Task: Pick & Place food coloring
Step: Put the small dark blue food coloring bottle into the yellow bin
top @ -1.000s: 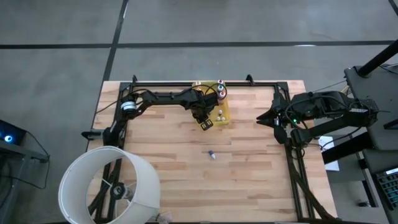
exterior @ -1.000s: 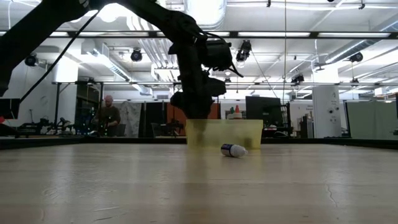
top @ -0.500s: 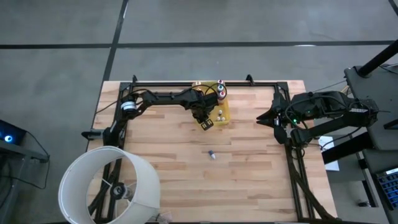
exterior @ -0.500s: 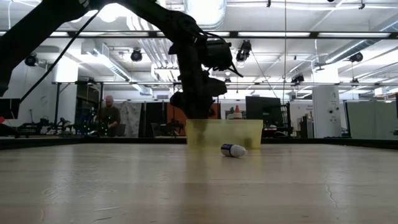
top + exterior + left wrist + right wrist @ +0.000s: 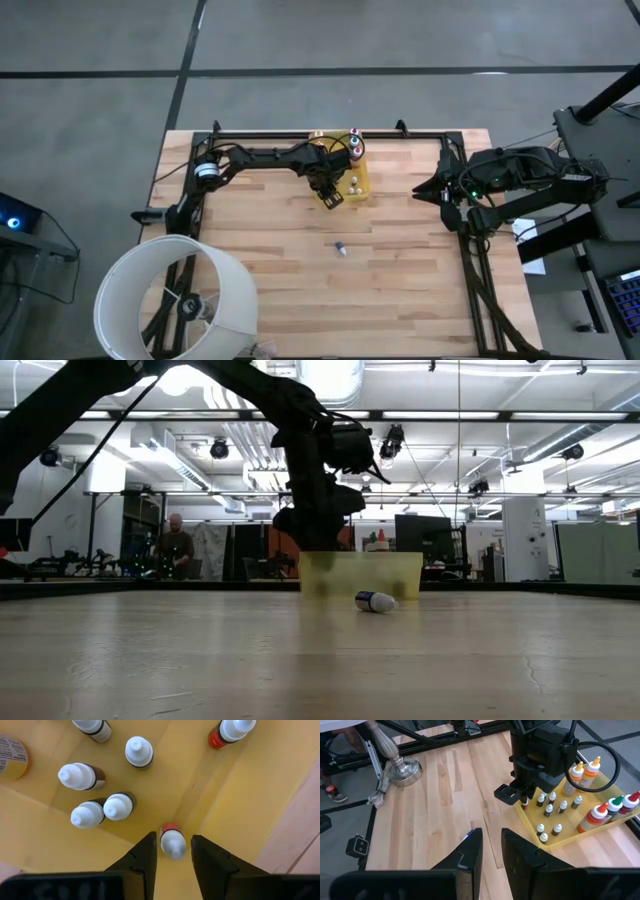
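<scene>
- Here, lamp with white shade at the table's near-left corner, its metal base seen in the right wrist view.
- Left gripper reaches in from the far-left edge to the near-left corner of the yellow tray, which sits at the far edge near the middle.
- Left wrist view: left gripper fingers stand a little apart on either side of a small red-labelled, white-capped food coloring bottle in the tray corner; narrow gaps show on both sides, so it doesn't look clamped.
- More little white-capped bottles stand on the tray floor just beside it; taller orange- and red-capped bottles fill the tray's far part.
- One food coloring bottle lies on its side on the bare table near the centre, well apart from the tray; low view shows it in front of the tray.
- Right gripper waits at the right edge, holding nothing; in its wrist view the fingers are slightly parted.
- A person sits in the room behind.
</scene>
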Robot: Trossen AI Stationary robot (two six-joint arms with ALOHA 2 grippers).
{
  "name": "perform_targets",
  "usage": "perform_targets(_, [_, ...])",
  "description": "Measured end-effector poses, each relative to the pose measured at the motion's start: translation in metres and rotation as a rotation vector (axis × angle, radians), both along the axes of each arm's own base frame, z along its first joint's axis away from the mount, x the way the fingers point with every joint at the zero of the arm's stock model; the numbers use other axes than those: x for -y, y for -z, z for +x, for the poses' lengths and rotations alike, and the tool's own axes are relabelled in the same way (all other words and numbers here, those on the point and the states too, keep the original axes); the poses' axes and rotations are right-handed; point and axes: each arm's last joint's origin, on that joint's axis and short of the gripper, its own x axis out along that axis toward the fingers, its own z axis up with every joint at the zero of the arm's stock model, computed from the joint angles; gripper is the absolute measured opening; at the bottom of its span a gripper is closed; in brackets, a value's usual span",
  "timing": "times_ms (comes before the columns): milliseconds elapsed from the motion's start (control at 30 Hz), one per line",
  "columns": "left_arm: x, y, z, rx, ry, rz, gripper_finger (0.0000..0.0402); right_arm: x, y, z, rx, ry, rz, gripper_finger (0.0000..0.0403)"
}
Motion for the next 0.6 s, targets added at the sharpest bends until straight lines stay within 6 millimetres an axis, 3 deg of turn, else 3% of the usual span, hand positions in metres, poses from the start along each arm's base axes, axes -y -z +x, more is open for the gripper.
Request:
perform_targets(300, [0.001,-0.004,0.000,0.016,-0.006,-0.055,0.0094,0.000,0.000,0.000,0.000,0.000,0.000,0.0063])
perform_targets(600, [0.000,-0.052,0.008,0.105,0.023,-0.052,0.0094,0.000,0.000,0.000,0.000,-0.002,-0.003,0.0063])
